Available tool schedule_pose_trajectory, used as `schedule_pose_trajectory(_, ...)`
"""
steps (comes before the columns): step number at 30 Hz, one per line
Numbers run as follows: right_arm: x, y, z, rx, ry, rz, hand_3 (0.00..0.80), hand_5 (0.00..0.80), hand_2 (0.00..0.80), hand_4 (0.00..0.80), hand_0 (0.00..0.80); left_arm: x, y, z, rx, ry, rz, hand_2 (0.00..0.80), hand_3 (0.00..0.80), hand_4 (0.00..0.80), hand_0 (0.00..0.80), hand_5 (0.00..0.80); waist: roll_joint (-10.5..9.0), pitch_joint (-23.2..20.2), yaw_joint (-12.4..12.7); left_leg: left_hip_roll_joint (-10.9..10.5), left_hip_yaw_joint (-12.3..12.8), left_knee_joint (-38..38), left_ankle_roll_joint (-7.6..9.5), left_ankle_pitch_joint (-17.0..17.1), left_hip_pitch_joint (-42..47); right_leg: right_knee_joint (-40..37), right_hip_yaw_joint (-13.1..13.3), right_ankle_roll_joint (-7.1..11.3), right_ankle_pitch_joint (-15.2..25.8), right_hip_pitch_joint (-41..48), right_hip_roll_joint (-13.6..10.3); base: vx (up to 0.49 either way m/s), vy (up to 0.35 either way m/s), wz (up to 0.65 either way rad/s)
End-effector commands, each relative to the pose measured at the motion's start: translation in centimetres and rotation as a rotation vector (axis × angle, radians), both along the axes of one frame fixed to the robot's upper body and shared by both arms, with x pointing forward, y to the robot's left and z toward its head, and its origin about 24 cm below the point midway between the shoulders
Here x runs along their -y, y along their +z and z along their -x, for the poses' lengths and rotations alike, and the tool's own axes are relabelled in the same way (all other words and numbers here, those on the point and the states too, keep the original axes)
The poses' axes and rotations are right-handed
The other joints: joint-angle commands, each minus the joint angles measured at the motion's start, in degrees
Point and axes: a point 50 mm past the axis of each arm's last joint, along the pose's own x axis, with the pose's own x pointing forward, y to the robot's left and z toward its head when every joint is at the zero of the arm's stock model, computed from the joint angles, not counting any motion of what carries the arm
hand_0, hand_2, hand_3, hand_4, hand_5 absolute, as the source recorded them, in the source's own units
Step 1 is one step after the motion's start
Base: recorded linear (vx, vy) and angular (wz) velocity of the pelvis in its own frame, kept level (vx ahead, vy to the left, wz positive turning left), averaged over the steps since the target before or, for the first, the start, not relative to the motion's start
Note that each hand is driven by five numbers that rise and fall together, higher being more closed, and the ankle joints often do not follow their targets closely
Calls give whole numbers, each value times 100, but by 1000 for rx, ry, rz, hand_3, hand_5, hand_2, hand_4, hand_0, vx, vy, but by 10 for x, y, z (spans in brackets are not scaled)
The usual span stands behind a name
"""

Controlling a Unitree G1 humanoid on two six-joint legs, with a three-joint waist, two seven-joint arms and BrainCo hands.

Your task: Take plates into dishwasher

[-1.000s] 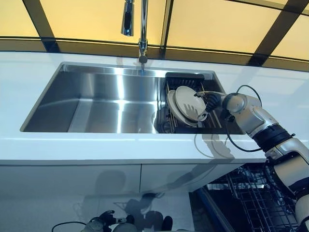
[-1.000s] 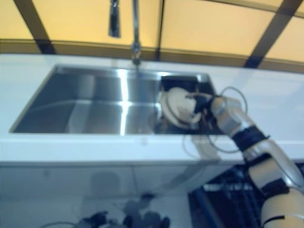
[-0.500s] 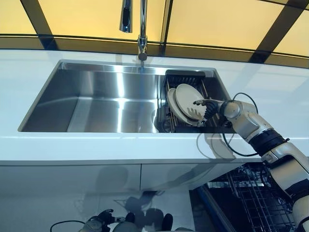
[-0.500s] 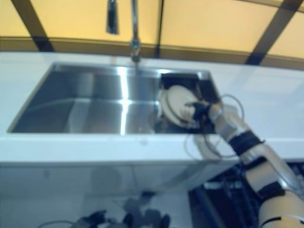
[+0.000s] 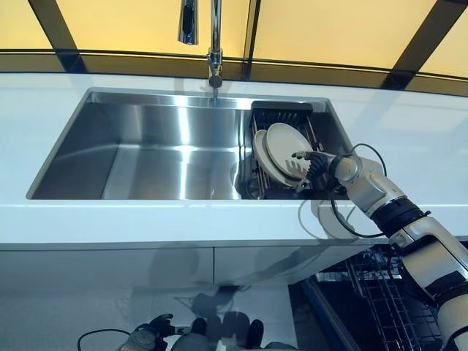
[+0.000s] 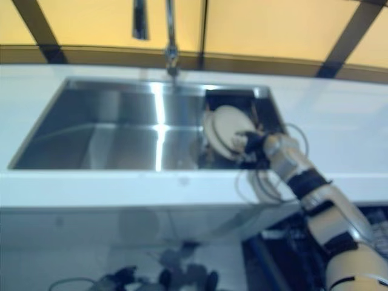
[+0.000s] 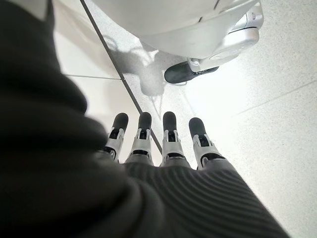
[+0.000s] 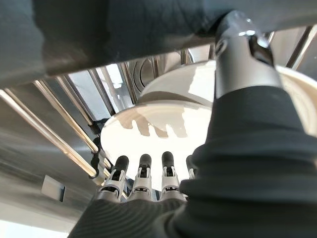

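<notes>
Two white plates stand on edge in a dark wire rack (image 5: 281,113) at the right end of the steel sink (image 5: 146,146): a front plate (image 5: 284,145) and one behind it (image 5: 260,157). My right hand (image 5: 313,162) reaches into the rack at the front plate's right edge, with fingers straight. In the right wrist view the fingers (image 8: 143,171) point at the plate's face (image 8: 163,124) and the thumb (image 8: 242,54) lies over its rim, not closed on it. My left hand (image 5: 150,338) hangs low near the floor, open and empty; it also shows in the left wrist view (image 7: 158,144).
A tall faucet (image 5: 213,44) stands behind the sink. White counter (image 5: 409,131) surrounds the sink. The open dishwasher's wire rack (image 5: 387,300) is at lower right, below the counter edge. Rack wires (image 8: 74,94) stand close beside the hand.
My right hand has slid a little down the front plate's right edge and the forearm has dropped toward the counter's front. The view itself has shifted slightly. The plates stay in the rack.
</notes>
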Motion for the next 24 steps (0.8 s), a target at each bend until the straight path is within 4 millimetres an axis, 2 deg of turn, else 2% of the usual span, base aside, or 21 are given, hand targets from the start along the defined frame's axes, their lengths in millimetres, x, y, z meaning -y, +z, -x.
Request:
schedule_pose_trajectory(1,-5,18,-11,102,-19,115,0,0,0,0,0,-2,4,-13,16,-56,-31,0,0,0,0,0,-120,120,51,-248,473,314,268,-37,-365,286,235,87,-231,16,19,-27,-63,0)
schedule_pose_trajectory(11,-2,35,-16,162,-33,214,0,0,0,0,0,0,7,-22,37,-79,-35,0,0,0,0,0,-51,247,55,-237,435,433,215,14,-581,278,204,48,-222,-98,45,-32,-44,8)
schedule_pose_trajectory(24,-5,31,-17,172,-33,237,0,0,0,0,0,2,10,-31,61,-96,-32,0,0,0,0,0,-12,344,75,-239,393,540,194,35,-758,355,148,17,-246,-230,33,0,0,0)
